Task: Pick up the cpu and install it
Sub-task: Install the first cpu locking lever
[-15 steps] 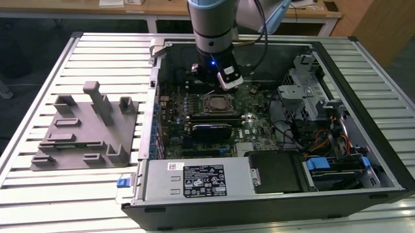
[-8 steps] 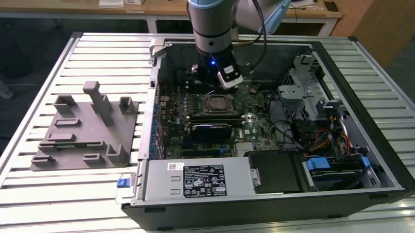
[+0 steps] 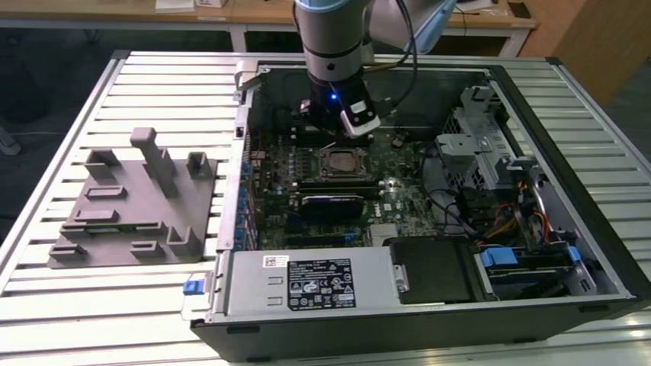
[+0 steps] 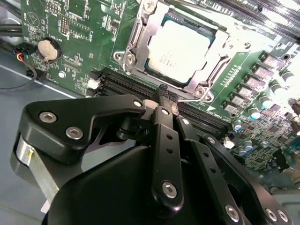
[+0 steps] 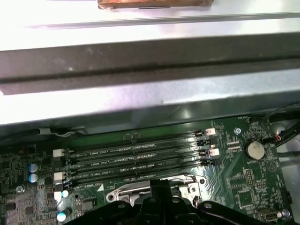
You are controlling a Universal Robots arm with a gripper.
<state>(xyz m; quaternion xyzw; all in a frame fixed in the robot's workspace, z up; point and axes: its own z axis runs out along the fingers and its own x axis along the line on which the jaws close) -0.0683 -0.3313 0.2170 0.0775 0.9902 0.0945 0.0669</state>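
While the arm (image 3: 331, 46) reached down into the open computer case (image 3: 569, 99), the cpu (image 4: 180, 49) sat flat in its socket (image 4: 140, 33) on the green motherboard (image 4: 70, 28). It was a small square chip with a pale, silvery-white metal top that shone under the light, faint dark print across its middle, and a thin green rim showing at its edges. A metal frame (image 4: 213, 70) with screws at the corners surrounded it. In the second wrist view the gripper (image 4: 165, 101) hung just above the memory slots (image 4: 122, 86) beside the socket, its black fingers (image 4: 161, 96) pressed together with nothing between them. In the first wrist view the gripper (image 5: 159, 187) stood over the socket's frame (image 5: 122, 194), with the long memory slots (image 5: 136, 157) and a round coin battery (image 5: 255, 150) beyond it. In the exterior view the socket (image 3: 341, 162) lay just below the gripper (image 3: 328, 145), and a grey plastic block (image 3: 137, 202) with upright tabs rested on the slatted table (image 3: 61, 305) at the exterior view's left of the case.
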